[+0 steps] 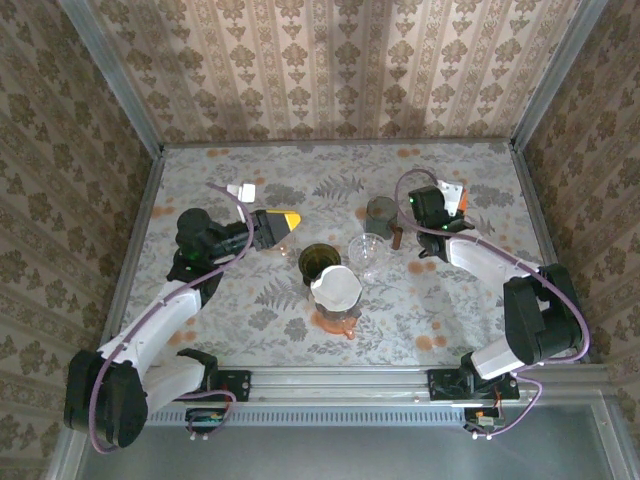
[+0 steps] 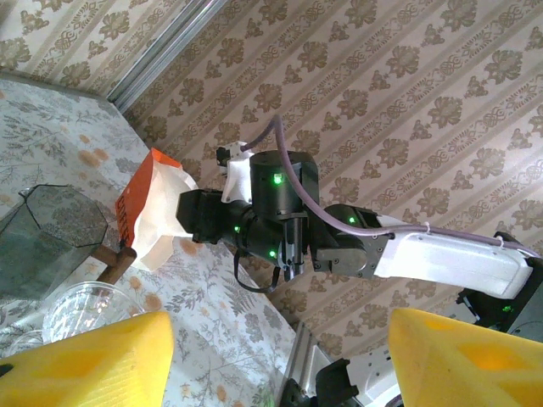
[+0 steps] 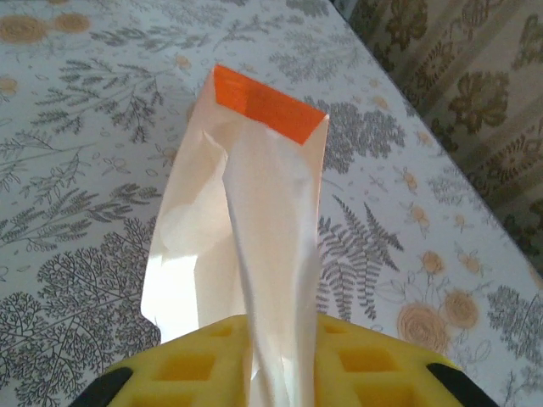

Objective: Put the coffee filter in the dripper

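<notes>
Currently the white coffee filter (image 1: 336,287) sits open-mouthed in the dripper (image 1: 343,322), which stands on the patterned bench (image 1: 250,310) near its front middle, between the two arms. Just beyond it is a dark round cup (image 1: 318,261), with a clear plastic cup (image 1: 367,252) beside that to the right. Farther back is a smoky glass vessel (image 1: 380,212) with a wooden handle.

The right hand (image 1: 448,200) is over the far right part of the bench, well apart from the dripper. Its yellow fingers (image 3: 170,373) are drawn in narrow on a white paper packet (image 3: 246,229) with an orange strip across its far end. The paper pinches into the gap between them and fans out beyond. Whether the packet's far end touches the bench cannot be told.

The left hand (image 1: 285,225) is on the left side of the bench, pointing toward the middle, with its fingers (image 2: 93,360) spread wide and nothing between them. Its wrist camera looks across at the right hand (image 2: 191,225) and the packet (image 2: 157,208), with the glass vessel (image 2: 51,233) and plastic cup (image 2: 81,309) at the lower left.
</notes>
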### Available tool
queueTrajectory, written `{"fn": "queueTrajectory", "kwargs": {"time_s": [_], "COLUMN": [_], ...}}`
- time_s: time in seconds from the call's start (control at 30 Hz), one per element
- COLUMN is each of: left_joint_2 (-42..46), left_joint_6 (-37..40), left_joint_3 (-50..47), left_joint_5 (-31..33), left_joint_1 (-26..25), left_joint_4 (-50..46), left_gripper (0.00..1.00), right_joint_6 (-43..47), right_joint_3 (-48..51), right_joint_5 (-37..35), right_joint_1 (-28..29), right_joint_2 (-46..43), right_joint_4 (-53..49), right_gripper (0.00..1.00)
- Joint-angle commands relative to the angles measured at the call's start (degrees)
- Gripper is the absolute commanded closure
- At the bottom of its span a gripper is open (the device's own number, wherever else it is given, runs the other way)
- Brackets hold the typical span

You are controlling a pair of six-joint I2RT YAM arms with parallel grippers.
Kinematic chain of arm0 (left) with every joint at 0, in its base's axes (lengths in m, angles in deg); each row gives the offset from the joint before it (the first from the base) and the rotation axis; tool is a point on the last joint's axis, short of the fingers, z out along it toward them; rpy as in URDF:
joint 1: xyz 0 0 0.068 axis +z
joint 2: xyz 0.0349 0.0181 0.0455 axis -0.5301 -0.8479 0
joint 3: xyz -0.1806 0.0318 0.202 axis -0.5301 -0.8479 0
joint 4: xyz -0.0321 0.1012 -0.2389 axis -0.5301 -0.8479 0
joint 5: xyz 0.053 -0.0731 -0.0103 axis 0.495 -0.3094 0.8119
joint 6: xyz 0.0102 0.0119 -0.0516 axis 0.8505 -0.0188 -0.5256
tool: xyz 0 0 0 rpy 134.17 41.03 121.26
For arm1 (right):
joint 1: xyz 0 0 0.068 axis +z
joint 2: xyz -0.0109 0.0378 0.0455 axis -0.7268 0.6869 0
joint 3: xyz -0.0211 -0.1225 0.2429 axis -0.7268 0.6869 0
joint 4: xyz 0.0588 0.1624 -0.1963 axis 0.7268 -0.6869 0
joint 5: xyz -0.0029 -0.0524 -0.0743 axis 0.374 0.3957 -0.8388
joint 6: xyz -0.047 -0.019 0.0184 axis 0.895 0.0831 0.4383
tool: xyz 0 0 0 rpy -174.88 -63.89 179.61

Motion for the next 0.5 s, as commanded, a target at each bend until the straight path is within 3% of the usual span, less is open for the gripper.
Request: {"fn": "queueTrajectory", "kwargs": {"time_s": [0.0, 0.07, 0.23, 0.37, 0.47], "left_joint_2": [1.1, 1.3, 2.0, 2.5, 2.5], "left_joint_6": [1.9, 2.1, 2.7, 3.1, 3.2], "left_joint_3": [-0.7, -0.6, -0.8, -1.0, -1.0], "left_joint_5": [0.0, -0.1, -0.1, 0.1, 0.1], "left_joint_1": [0.2, 0.2, 0.2, 0.2, 0.2], "left_joint_4": [0.0, -0.5, -1.6, -2.4, -2.2], "left_gripper": [0.31, 0.31, 0.31, 0.31, 0.31], "right_joint_6": [-4.0, -4.6, -6.0, -6.9, -7.8], "right_joint_3": [-1.9, -1.8, -2.2, -3.2, -4.3], "right_joint_5": [1.0, 1.4, 2.5, 2.0, 1.5], "right_joint_1": [-0.4, -0.4, -0.4, -0.4, -0.4], "right_joint_2": [0.6, 0.4, 0.6, 1.4, 2.2], "right_joint_4": [-3.9, -4.1, -5.4, -7.1, -9.1], "right_gripper": [0.57, 0.5, 0.5, 0.82, 0.88]}}
